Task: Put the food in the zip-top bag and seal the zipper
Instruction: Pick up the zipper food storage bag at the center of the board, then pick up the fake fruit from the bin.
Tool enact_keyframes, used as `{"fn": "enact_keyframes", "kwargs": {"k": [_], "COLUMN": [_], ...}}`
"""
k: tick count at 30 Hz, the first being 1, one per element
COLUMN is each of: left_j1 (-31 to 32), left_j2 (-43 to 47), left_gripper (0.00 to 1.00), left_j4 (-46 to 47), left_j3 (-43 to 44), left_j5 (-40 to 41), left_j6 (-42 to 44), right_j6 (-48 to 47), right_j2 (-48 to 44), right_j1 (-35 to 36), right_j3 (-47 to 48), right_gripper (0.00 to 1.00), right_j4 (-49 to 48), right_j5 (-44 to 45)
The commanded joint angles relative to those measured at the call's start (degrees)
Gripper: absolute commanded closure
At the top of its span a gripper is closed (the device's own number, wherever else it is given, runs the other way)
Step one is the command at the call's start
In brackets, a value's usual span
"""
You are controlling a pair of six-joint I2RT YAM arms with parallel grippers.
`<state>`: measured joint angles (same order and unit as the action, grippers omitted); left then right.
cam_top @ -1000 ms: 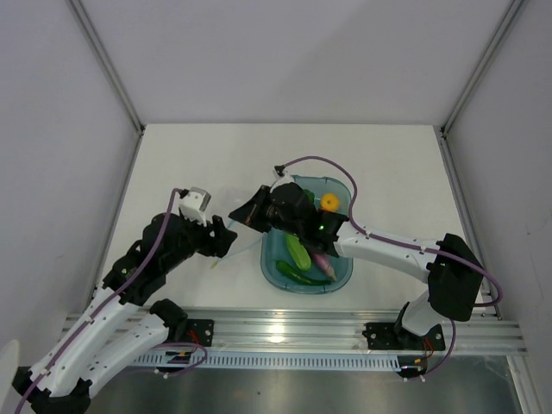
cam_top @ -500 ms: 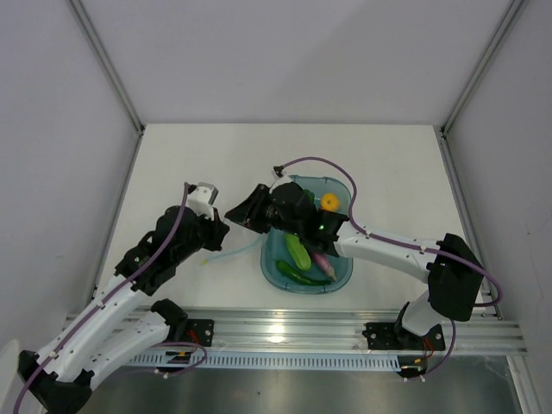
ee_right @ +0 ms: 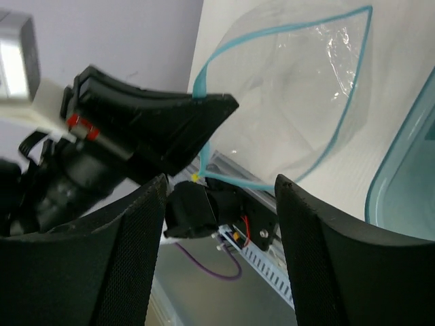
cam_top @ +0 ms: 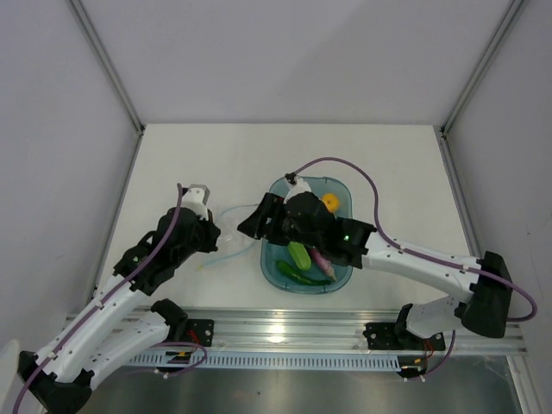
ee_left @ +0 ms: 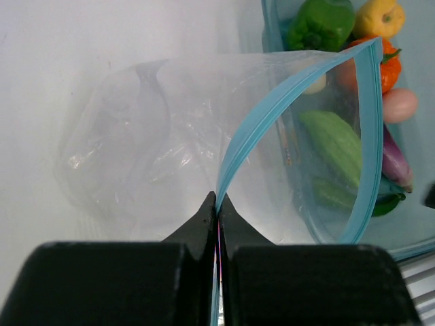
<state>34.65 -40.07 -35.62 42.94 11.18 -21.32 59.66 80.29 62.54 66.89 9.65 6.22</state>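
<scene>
The clear zip-top bag [ee_left: 136, 142] hangs over the white table left of the tray, its mouth gaping toward the tray. My left gripper [ee_left: 217, 198] is shut on the light blue zipper [ee_left: 268, 119] at the near end of the mouth; from above it shows at the bag's left [cam_top: 214, 238]. My right gripper [ee_right: 221, 182] stands open just off the bag's mouth, nothing between its fingers [ee_right: 136, 251]. The food sits in the tray: green pepper [ee_left: 319, 24], yellow piece [ee_left: 379, 17], orange one [ee_left: 389, 64], pale green pod [ee_left: 333, 139], purple piece [ee_left: 394, 159].
The teal translucent tray [cam_top: 341, 274] stands right of the bag, partly under my right arm. The aluminium rail [cam_top: 285, 328] runs along the table's near edge. Grey walls close in the left, right and back sides.
My left gripper closed on the zipper strip and drew slightly left. My right gripper opened, let go of the bag's mouth and backed off to the right.
</scene>
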Motion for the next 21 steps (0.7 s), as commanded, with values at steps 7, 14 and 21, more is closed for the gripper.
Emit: {"fn": "enact_keyframes", "kwargs": {"k": [7, 14, 21], "left_j1": [0.2, 0.2, 0.2], "left_j2": [2.7, 2.1, -0.3], "left_gripper": [0.99, 0.99, 1.0], "left_j4": [-3.2, -8.8, -13.9], "left_j3": [4.3, 8.0, 9.9], "left_j5": [3.8, 6.7, 7.4], "left_j6": [-6.6, -12.8, -14.5], "right_j6": [-3.7, -6.0, -8.4], "right_j2": [-5.9, -1.3, -1.7], "right_j1": [2.8, 3.5, 0.0], "right_j3": [-2.6, 2.5, 3.3], "right_gripper": [0.34, 0.28, 0.08], "right_j4": [7.1, 15.5, 27.8], "right_j5": [5.2, 12.4, 21.6]}}
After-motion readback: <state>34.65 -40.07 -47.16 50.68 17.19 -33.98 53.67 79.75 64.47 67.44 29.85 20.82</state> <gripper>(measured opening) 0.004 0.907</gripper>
